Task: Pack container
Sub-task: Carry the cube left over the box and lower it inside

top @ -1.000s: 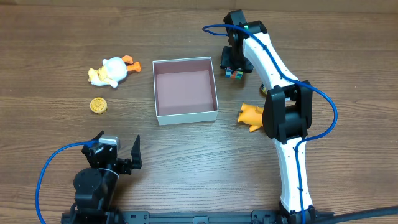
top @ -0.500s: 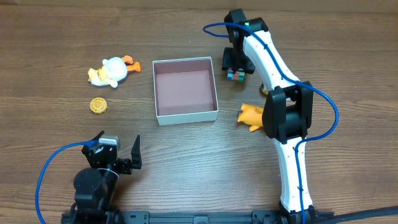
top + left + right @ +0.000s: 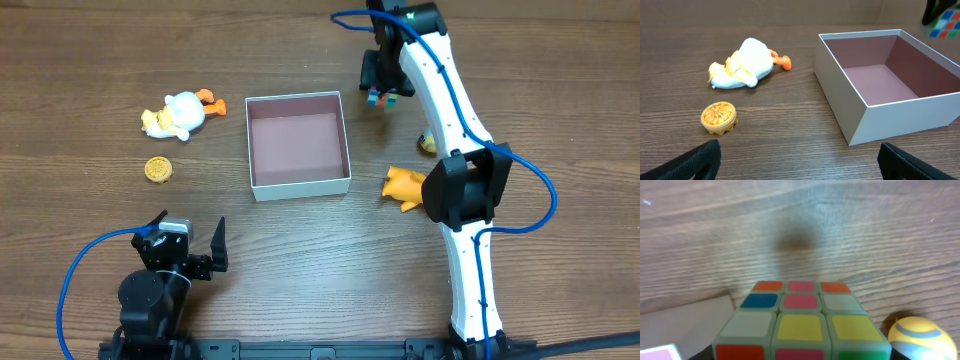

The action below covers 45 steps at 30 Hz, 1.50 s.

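Observation:
The container (image 3: 299, 183) is a shallow square white box with a pinkish-brown floor, mid-table; it also shows in the left wrist view (image 3: 890, 122). My right gripper (image 3: 382, 90) is shut on a multicoloured puzzle cube (image 3: 381, 97), held above the table just right of the box's far right corner. The cube fills the right wrist view (image 3: 800, 325) and shows at the top right of the left wrist view (image 3: 944, 25). My left gripper (image 3: 190, 240) is open and empty near the front left edge.
A white and yellow duck toy (image 3: 178, 113) and a round yellow toy (image 3: 158, 170) lie left of the box. An orange toy (image 3: 403, 187) lies right of the box. A small yellow and grey ball (image 3: 427, 143) sits beside the right arm.
My right gripper has lifted the cube off the table, uncovering the small ball. The left arm has not moved.

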### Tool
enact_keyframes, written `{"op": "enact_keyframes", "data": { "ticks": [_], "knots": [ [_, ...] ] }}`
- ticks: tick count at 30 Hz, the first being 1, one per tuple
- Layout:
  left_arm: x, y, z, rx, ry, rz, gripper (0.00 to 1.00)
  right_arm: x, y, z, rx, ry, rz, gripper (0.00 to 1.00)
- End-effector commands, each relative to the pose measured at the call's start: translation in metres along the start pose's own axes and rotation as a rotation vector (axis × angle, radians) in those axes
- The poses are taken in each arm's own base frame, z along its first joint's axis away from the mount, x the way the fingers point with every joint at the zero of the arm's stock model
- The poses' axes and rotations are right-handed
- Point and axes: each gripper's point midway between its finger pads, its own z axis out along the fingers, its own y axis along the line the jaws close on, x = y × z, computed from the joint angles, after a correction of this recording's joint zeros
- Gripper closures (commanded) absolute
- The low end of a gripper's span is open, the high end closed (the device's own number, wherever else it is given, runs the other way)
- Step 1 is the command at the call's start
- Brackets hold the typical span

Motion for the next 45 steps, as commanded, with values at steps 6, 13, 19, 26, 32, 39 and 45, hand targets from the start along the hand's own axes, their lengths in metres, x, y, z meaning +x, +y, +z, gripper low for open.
{"op": "enact_keyframes", "data": {
  "ticks": [6,13,19,26,32,39,45],
  "knots": [
    [-0.001,0.002,0.000,-0.009,-0.008,-0.016,0.00,0.011,0.012,-0.038,-0.004,-0.007,-0.093,0.43],
    [-0.001,0.002,0.000,-0.009,-0.008,-0.015,0.00,0.039,0.044,-0.047,-0.007,0.027,-0.178,0.47],
    [-0.001,0.002,0.000,-0.009,-0.008,-0.015,0.00,0.047,0.061,-0.064,-0.031,0.003,-0.213,0.47],
    [-0.001,0.002,0.000,-0.009,-0.008,-0.015,0.00,0.065,0.089,-0.075,-0.054,-0.010,-0.279,0.47],
    [-0.001,0.002,0.000,-0.009,-0.008,-0.015,0.00,0.077,0.124,-0.080,-0.091,-0.046,-0.330,0.47],
    [-0.001,0.002,0.000,-0.009,-0.008,-0.015,0.00,0.066,0.134,-0.082,-0.122,-0.097,-0.305,0.47],
    [-0.001,0.002,0.000,-0.009,-0.008,-0.015,0.00,0.065,0.135,-0.066,-0.114,-0.084,-0.298,0.47]
  ]
}}
